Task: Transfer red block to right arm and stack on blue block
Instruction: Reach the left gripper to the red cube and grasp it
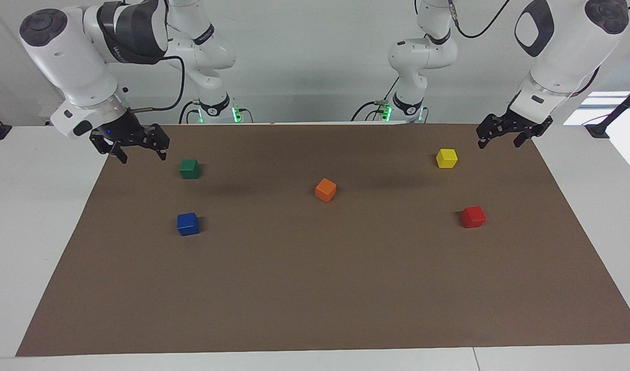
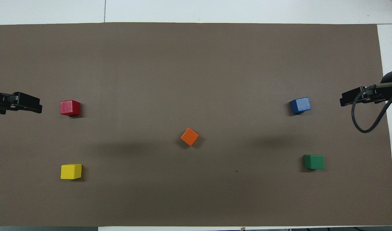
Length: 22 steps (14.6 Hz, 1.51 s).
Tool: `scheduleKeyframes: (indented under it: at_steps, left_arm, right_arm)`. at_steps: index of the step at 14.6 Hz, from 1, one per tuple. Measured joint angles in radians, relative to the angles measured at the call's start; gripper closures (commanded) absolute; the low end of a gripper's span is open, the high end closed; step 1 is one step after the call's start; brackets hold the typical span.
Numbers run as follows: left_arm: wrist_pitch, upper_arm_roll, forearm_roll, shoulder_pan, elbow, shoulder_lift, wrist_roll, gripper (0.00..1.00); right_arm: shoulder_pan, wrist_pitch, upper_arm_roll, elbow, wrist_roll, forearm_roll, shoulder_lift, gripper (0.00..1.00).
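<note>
The red block [image 1: 473,216] [image 2: 69,107] lies on the brown mat toward the left arm's end of the table. The blue block [image 1: 188,223] [image 2: 300,105] lies toward the right arm's end. My left gripper [image 1: 500,141] [image 2: 35,107] hangs open and empty over the mat's edge at its own end, apart from the red block. My right gripper [image 1: 143,154] [image 2: 344,100] hangs open and empty over the mat's edge at its end, apart from the blue block. Both arms wait.
A yellow block [image 1: 446,157] [image 2: 71,171] sits nearer to the robots than the red block. A green block [image 1: 189,168] [image 2: 313,161] sits nearer to the robots than the blue block. An orange block [image 1: 326,189] [image 2: 189,136] lies mid-mat. The brown mat [image 1: 315,288] covers most of the table.
</note>
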Motion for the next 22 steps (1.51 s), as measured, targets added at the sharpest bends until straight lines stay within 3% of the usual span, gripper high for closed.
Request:
scheduleKeyframes:
  at_steps: [6, 10, 22]
  left_arm:
    - [0.019, 0.012, 0.0, 0.001, -0.005, 0.0, 0.0, 0.0]
    - [0.139, 0.051, 0.0, 0.003, -0.086, 0.006, 0.0, 0.0]
    - [0.473, 0.051, 0.0, 0.003, -0.306, 0.161, 0.0, 0.0]
  right_arm:
    - [0.0, 0.0, 0.0, 0.0, 0.0, -0.001, 0.0, 0.0]
    - [0.0, -0.001, 0.0, 0.0, 0.0, -0.002, 0.0, 0.0]
    - [0.0, 0.002, 0.0, -0.002, 0.0, 0.0, -0.002, 0.0]
